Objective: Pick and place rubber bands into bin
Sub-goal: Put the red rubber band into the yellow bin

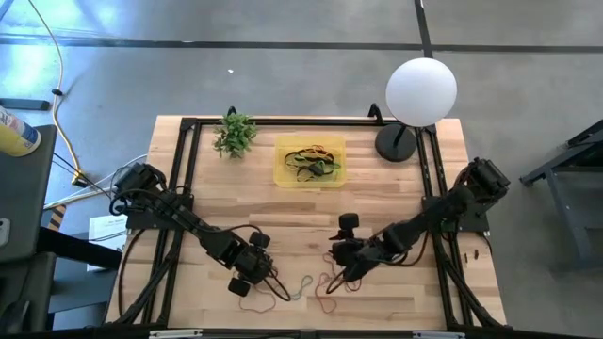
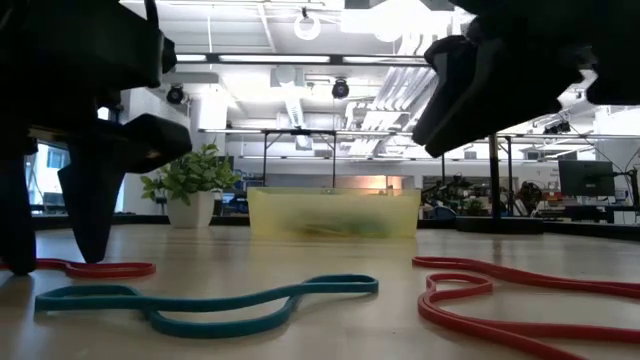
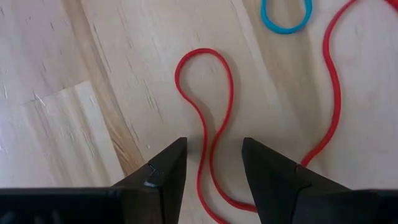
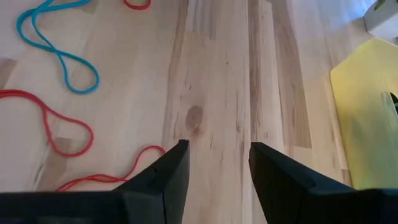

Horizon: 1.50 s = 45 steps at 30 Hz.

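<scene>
Several rubber bands lie loose and flat near the table's near edge: a red one (image 1: 250,299), a teal one (image 1: 300,285) (image 2: 200,300) and another red one (image 1: 328,292) (image 2: 500,300). More bands lie in the yellow bin (image 1: 309,162) (image 2: 333,212) farther back. My left gripper (image 1: 252,273) (image 3: 214,155) is open and low at the table, with a strand of the red band (image 3: 205,106) running between its fingers. My right gripper (image 1: 344,268) (image 4: 214,162) is open and raised over bare wood, with a red band (image 4: 68,134) and the teal band (image 4: 59,43) to one side. My left gripper comes down from above with one finger (image 3: 165,171) on each side of the red band's narrow doubled part (image 3: 208,149), which lies flat on the table. I cannot tell whether a fingertip touches the band.
A small green plant (image 1: 235,134) stands left of the bin. A lamp with a white globe (image 1: 421,91) stands at the far right corner. Black frame rails run along the table's edges.
</scene>
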Each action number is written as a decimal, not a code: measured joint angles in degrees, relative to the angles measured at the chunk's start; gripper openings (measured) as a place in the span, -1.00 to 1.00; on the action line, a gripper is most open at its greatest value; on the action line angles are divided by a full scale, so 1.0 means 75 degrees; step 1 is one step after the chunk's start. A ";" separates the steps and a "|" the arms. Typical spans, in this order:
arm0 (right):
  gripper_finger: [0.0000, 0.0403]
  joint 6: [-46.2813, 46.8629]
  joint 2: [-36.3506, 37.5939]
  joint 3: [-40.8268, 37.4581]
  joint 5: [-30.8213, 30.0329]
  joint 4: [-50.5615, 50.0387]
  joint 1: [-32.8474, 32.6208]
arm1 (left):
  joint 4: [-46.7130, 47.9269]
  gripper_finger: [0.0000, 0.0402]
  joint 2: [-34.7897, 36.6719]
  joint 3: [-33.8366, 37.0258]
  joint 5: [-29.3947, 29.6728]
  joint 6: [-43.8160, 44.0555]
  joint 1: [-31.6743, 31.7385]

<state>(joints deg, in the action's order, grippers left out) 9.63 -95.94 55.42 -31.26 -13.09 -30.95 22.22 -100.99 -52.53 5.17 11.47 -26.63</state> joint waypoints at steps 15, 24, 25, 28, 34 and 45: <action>-0.26 0.0687 0.0000 0.0000 -0.0598 -0.0425 -0.0479 | 0.0733 -0.28 -0.0006 -0.0009 -0.0181 0.0484 0.0001; -0.28 0.0665 0.0000 0.0000 -0.0724 -0.0443 -0.0480 | 0.0873 -0.51 -0.0009 0.0006 -0.0247 0.0801 0.0009; -0.28 0.0664 0.0000 0.0000 -0.0727 -0.0444 -0.0480 | 0.0888 -0.57 -0.0009 0.0006 -0.0252 0.0833 0.0009; -0.28 0.0662 0.0000 0.0000 -0.0727 -0.0445 -0.0480 | 0.0926 -0.76 -0.0006 0.0011 -0.0313 0.0856 0.0011; -0.29 0.0661 0.0000 0.0000 -0.0727 -0.0448 -0.0480 | 0.1008 -0.97 -0.0009 0.0012 -0.0111 0.0912 0.0000; -0.31 0.0699 0.0000 0.0000 -0.0873 -0.0455 -0.0477 | 0.1032 -0.99 0.0052 0.0021 0.0436 0.0748 -0.0017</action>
<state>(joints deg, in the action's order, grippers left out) 14.87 -95.94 55.42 -37.81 -16.50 -34.53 29.96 -100.60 -52.38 8.44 17.08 -26.76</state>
